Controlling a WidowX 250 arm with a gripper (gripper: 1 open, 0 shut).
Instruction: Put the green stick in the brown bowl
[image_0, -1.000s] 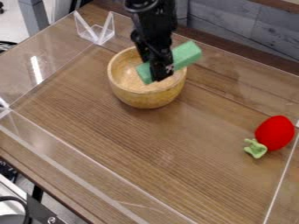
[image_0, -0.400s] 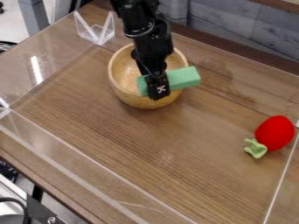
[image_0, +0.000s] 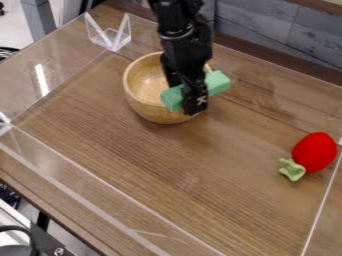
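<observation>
The mint-green stick (image_0: 197, 88) is held tilted in the black fingers over the right rim of the round, light-brown wooden bowl (image_0: 150, 98), one end inside, the other sticking out.

Glossy black arm (image_0: 182, 40) with blocky segments ending in black fingers (image_0: 197, 100).

You have a mint-green stick (image_0: 195, 90), plain and matte, a light-brown bowl (image_0: 154, 94) with a pale grainy inside, a black end effector (image_0: 193, 98), a red strawberry (image_0: 315, 150) with a pale green stem, and a dark wood-grain surface (image_0: 160, 170).
</observation>
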